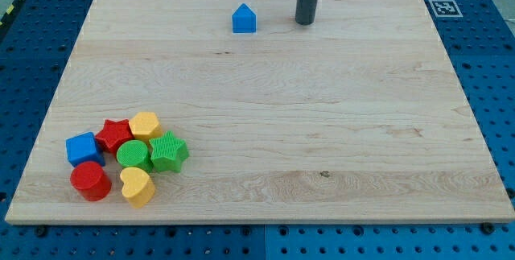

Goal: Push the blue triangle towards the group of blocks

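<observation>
My tip point(304, 22) rests on the table point(322, 131) near the top centre of the frame, just right of the blue triangle point(244, 19) and apart from it. I carry no fingers, only the rod. At the lower left sits the group of blocks point(126, 157): blue, red, yellow and green pieces clustered together.
</observation>
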Controlling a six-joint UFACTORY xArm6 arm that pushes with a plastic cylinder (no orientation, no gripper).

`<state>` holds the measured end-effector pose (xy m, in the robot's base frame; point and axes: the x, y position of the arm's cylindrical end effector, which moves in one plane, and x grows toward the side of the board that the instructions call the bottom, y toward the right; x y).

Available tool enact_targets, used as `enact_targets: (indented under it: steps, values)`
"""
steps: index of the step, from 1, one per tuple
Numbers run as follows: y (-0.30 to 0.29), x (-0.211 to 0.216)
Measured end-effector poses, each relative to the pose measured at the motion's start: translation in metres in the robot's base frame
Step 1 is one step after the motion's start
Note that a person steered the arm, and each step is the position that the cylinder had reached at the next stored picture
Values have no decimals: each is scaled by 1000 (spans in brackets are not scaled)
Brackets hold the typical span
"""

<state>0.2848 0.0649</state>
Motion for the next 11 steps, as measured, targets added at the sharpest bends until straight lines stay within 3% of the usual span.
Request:
enact_targets:
  steps: [2,11]
  values:
    - [-63,-9]
    - [-155,32]
